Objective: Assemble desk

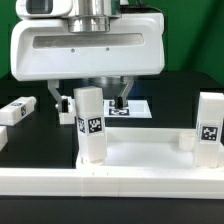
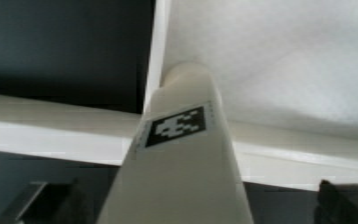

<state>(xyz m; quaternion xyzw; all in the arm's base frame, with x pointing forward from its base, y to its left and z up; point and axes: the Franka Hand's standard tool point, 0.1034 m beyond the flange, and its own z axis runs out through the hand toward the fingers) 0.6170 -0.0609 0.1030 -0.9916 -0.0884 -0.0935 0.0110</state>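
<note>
I see the hand (image 1: 92,100) straddling an upright desk leg (image 1: 90,125), fingers spread, seemingly clear of it; another leg (image 1: 16,112) lies on the counter (image 1: 185,90).

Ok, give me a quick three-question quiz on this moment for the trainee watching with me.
1. True or false: the tagged leg between the end effector's fingers is tipped over.
2. Where is the lying leg? A: on the desk slab. B: on the black table, at the exterior view's left. C: in the end effector.
3. Is the end effector open or shut?
Key: 1 false, it stands upright. 2 B. 3 open, with gaps either side of the tagged leg in the wrist view.
</note>
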